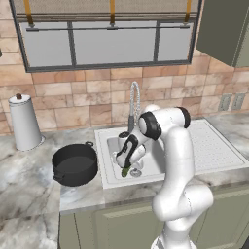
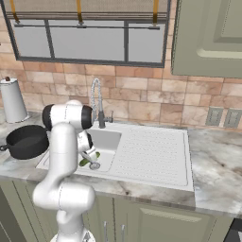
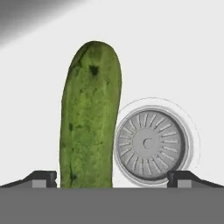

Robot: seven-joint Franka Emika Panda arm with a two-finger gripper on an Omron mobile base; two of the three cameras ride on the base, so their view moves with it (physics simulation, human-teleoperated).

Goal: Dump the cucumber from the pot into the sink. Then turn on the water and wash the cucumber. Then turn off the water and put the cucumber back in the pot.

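Hand (image 3: 112, 178) spread wide, straddling cucumber (image 3: 89, 118) beside drain (image 3: 151, 141) on sink (image 1: 109, 177) floor

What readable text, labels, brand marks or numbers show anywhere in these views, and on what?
None: no legible text in any view.
White cylindrical canister: blank.
Wide black round pot: no marking.
Bright-green cucumber: dark blotches only.
Round metal drain: radial slots, no lettering.
Grey wall outlets: unmarked.

The marbled tabletop (image 1: 29, 180) carries the black pot (image 1: 75, 164) at the frame's left, a white canister (image 1: 23, 122) behind it, and the inset white sink (image 1: 214, 151).
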